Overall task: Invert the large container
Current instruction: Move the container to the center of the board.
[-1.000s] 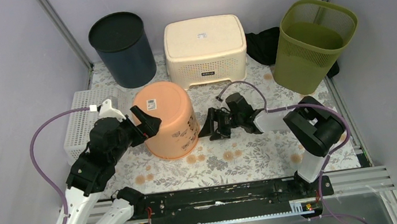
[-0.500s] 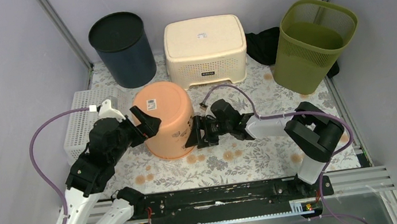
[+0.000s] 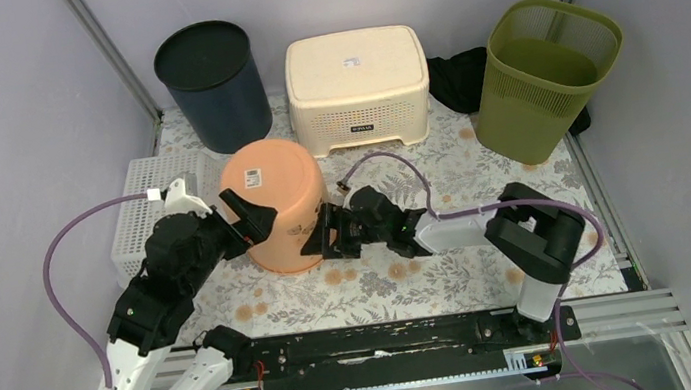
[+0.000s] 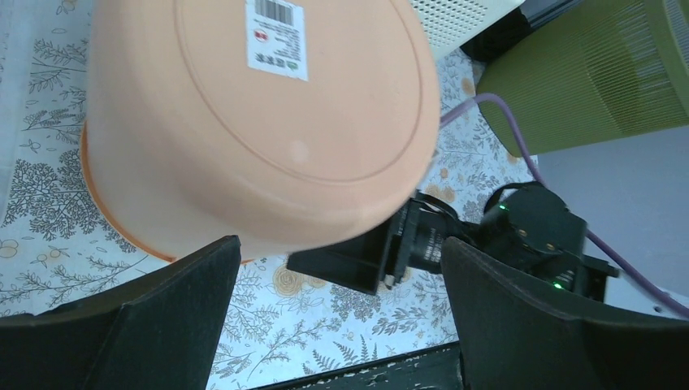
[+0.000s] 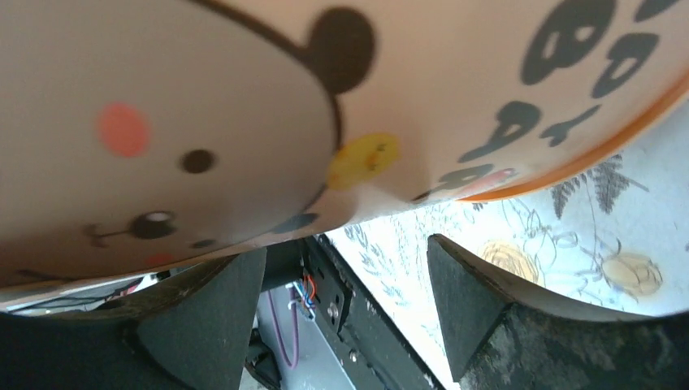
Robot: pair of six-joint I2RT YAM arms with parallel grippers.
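Left hand [image 3: 257, 222] is standing with its fingers spread wide, gripping nothing, close beside the left flank of the peach container [image 3: 272, 189]. The right hand [image 3: 320, 240] is likewise holding its fingers apart and empty, low at the opposite flank near the rim; whether either is touching the wall I cannot tell. Between them the container is sitting on the flowered tabletop [image 3: 404, 283], just in front of the cream stool [image 3: 357, 82]. Its base, with the barcode label, is facing up and its mouth is facing down, so its long axis is running close to upright. Both hands are lying about equally near, one on each side. Judging from this, the container is looking inverted already, or nearly so; whether its rim is resting flat all round is not showing.
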